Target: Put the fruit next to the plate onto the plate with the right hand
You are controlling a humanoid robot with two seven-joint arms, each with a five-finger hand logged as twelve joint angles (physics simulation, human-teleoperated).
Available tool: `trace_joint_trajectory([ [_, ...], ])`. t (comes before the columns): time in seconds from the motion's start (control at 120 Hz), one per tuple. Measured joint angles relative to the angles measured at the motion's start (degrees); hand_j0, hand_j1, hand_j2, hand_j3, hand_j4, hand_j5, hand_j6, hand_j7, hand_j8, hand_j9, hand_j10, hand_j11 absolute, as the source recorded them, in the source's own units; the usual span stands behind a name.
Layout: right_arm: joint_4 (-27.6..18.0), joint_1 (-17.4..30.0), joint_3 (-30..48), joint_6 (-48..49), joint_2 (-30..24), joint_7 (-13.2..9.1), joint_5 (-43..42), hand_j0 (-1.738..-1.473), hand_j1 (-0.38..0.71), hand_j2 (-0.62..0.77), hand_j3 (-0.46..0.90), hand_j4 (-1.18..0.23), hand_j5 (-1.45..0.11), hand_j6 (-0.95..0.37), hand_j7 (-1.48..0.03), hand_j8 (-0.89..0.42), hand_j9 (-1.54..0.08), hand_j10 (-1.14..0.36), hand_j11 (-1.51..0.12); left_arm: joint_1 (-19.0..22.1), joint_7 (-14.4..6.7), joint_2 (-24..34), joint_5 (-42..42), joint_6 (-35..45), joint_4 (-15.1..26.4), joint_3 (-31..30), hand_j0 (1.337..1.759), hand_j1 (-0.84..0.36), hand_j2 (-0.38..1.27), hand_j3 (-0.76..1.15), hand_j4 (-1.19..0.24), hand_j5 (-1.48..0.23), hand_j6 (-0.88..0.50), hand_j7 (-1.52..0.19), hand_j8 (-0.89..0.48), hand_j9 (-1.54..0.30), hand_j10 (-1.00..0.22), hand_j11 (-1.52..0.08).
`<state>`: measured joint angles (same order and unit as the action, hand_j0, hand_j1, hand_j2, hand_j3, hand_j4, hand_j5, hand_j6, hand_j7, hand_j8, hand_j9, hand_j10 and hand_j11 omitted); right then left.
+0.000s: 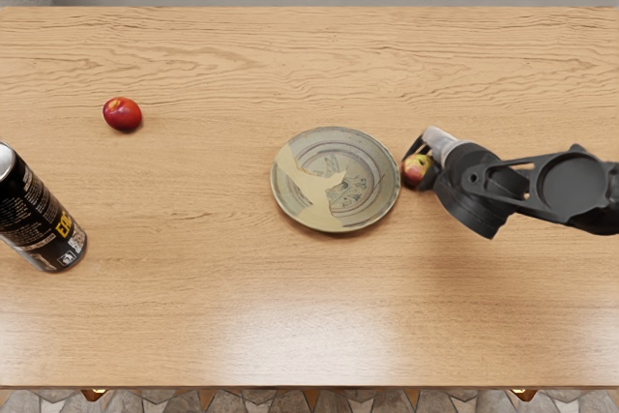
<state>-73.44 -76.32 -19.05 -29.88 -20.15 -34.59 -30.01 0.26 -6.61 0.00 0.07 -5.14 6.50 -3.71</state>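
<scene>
Black can (34,215) was well left of the plate (290,191), on the wooden table (309,316). Red apple (122,113) sat left of the plate and farther back, well apart from it. Yellow-red fruit (416,169) rested on the table just beside the plate's right rim. Right hand (430,162) reached in from right of the plate, with its fingers curled round the fruit.

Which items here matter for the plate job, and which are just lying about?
In the job: plate, yellow-red fruit beside it, right robot hand.
Lying about: red fruit, black can, both far left.
</scene>
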Motion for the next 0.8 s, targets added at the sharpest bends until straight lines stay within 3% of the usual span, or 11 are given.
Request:
trace_joint_trajectory([
  [0.017,0.4,0.3,0.3,0.1,0.0,0.1,-0.1,-1.659,0.34,-0.03,0.0,-0.51,-0.77,-0.22,-0.86,0.08,-0.99,0.04,-1.05,0.0,0.0,0.0,0.0,0.0,0.0,0.0,1.658,0.34,0.0,0.0,-0.01,-0.01,-0.01,-0.01,-0.01,-0.01,-0.01,-0.01],
  [0.025,0.6,0.4,0.4,0.2,0.0,0.2,-0.2,-1.664,0.34,-0.03,-0.01,-0.5,-0.78,-0.29,-0.76,0.1,-1.02,0.03,-1.07,0.0,0.0,0.0,0.0,0.0,0.0,0.0,1.658,0.34,0.0,0.0,-0.01,-0.01,-0.01,-0.01,-0.01,-0.01,-0.01,-0.01],
  [0.033,0.9,0.5,0.5,0.2,0.0,0.2,-0.3,-1.66,0.35,0.0,-0.01,-0.49,-0.79,-0.26,-0.82,0.07,-0.99,0.0,-0.98,0.0,0.0,0.0,0.0,0.0,0.0,0.0,1.658,0.34,0.0,0.0,-0.01,-0.01,-0.01,-0.01,-0.01,-0.01,-0.01,-0.01],
  [0.092,2.7,1.2,1.1,0.3,-0.2,1.1,-0.3,-1.663,0.37,0.09,0.03,-0.48,-0.85,-0.39,-0.8,-0.03,-1.01,-0.1,-1.09,0.0,0.0,0.0,0.0,0.0,0.0,0.0,1.658,0.34,0.0,0.0,-0.01,-0.01,-0.01,-0.01,-0.01,-0.01,-0.01,-0.02],
  [0.108,3.3,1.5,1.5,0.3,-0.2,1.1,-0.3,-1.658,0.37,0.11,0.0,-0.47,-0.88,-0.36,-0.82,-0.1,-0.98,-0.2,-1.01,0.0,0.0,0.0,0.0,0.0,0.0,0.0,1.658,0.34,0.0,0.0,-0.01,-0.01,-0.01,-0.01,-0.01,-0.02,-0.01,-0.02],
  [0.142,4.6,2.5,3.2,0.1,-0.5,1.4,0.1,-1.657,0.38,0.14,0.0,-0.46,-0.91,-0.32,-0.87,-0.23,-0.9,-0.26,-1.07,0.0,0.0,0.0,0.0,0.0,0.0,0.0,1.658,0.34,0.0,0.0,-0.01,-0.01,-0.01,-0.02,-0.01,-0.02,-0.01,-0.02],
  [0.15,4.9,2.8,3.8,0.1,-0.6,1.4,0.1,-1.657,0.39,0.16,0.0,-0.45,-0.93,-0.32,-0.88,-0.33,-0.79,-0.29,-1.07,0.0,0.0,0.0,0.0,0.0,0.0,-0.1,1.658,0.34,0.0,0.0,-0.01,-0.01,-0.01,-0.02,-0.01,-0.02,-0.01,-0.02],
  [0.208,6.4,4.4,8.0,-0.3,-1.5,0.6,1.1,-1.657,0.4,0.19,0.0,-0.43,-0.99,-0.26,-0.94,-0.45,-0.83,-0.43,-1.09,0.0,0.0,0.0,0.0,0.0,0.0,0.0,1.658,0.34,0.0,0.0,-0.01,-0.01,-0.01,-0.01,-0.01,-0.01,-0.01,-0.02],
  [0.533,7.4,7.5,34.4,8.9,-5.6,-0.4,8.8,-1.644,0.35,0.14,0.0,-0.45,-1.13,-0.25,-1.1,-0.4,-1.09,-0.77,-1.15,0.0,0.0,0.0,0.0,0.0,0.0,0.0,1.658,0.34,0.0,0.0,-0.01,-0.01,-0.01,-0.01,-0.01,-0.01,-0.01,-0.01],
  [0.667,7.4,14.8,50.0,24.6,-9.4,-0.5,14.9,-1.644,0.28,0.26,0.0,-0.55,-1.14,-0.35,-1.11,-0.45,-1.11,-0.82,-1.14,0.0,0.0,0.0,0.0,0.0,0.0,0.0,1.658,0.34,0.0,0.0,-0.01,-0.01,-0.01,-0.01,-0.01,-0.01,-0.01,-0.01],
  [0.8,7.5,20.6,55.9,30.6,-8.1,-0.5,15.8,-1.645,0.26,0.27,0.0,-0.59,-1.14,-0.38,-1.12,-0.46,-1.11,-0.85,-1.12,0.0,0.0,0.0,0.0,0.0,0.0,0.0,1.658,0.34,0.0,0.0,-0.01,-0.01,-0.01,-0.01,-0.01,-0.01,-0.01,-0.01],
])
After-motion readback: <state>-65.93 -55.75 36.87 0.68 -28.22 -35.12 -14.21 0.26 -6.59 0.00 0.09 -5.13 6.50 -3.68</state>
